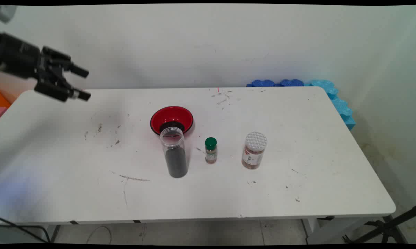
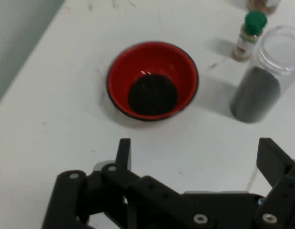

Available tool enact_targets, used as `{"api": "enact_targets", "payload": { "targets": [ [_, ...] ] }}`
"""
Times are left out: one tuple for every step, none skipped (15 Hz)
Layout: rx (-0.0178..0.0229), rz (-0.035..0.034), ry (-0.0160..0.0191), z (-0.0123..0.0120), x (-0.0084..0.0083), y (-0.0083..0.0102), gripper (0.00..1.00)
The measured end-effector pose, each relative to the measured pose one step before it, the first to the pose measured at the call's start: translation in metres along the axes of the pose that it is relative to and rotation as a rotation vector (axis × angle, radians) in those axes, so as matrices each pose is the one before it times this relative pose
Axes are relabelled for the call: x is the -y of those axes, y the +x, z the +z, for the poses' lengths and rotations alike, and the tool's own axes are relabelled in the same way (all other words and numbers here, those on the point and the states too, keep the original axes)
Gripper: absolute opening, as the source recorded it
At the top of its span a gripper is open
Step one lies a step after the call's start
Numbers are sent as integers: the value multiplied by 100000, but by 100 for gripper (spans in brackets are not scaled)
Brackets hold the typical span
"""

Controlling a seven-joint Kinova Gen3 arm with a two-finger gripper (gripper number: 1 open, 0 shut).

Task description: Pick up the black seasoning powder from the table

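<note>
My black gripper (image 1: 84, 84) hangs open and empty above the table's far left corner, well away from every object. Its fingers (image 2: 123, 151) rise from the bottom of the hand view with a wide gap between them. A red bowl (image 1: 171, 119) with dark powder at its bottom sits mid-table; the hand view shows the bowl (image 2: 153, 79) ahead of the fingers. Just in front of it stands an uncapped clear jar (image 1: 175, 153) about half full of dark powder, seen as the jar (image 2: 264, 81) at the right of the hand view.
A small green-capped spice bottle (image 1: 210, 150) stands right of the jar, and a white-lidded jar of reddish-brown spice (image 1: 254, 150) further right. Blue foam pieces (image 1: 332, 97) lie past the white table's (image 1: 298, 193) far right corner. A wall runs behind.
</note>
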Motion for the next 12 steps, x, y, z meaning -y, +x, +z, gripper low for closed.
{"api": "enact_targets", "payload": {
  "targets": [
    [168, -692, -788, 448, -475, -751, 100],
    [191, -381, -571, 356, -332, -477, 100],
    [113, -560, -744, 576, -456, -650, 100],
    [52, -505, -817, 758, -533, -680, 100],
    [-107, -357, -742, 845, -495, -544, 100],
    [-142, -355, -615, 747, -403, -415, 100],
    [-123, -452, -763, 929, -399, -405, 100],
    [-192, -45, -821, 1020, -359, -319, 100],
    [-222, 344, -649, 884, -256, -223, 100],
    [-226, 868, -684, 1058, -268, -225, 100],
    [-268, 1069, -1014, 1064, -312, -180, 100],
    [-410, 914, -871, 887, -243, -106, 100]
  ]
}}
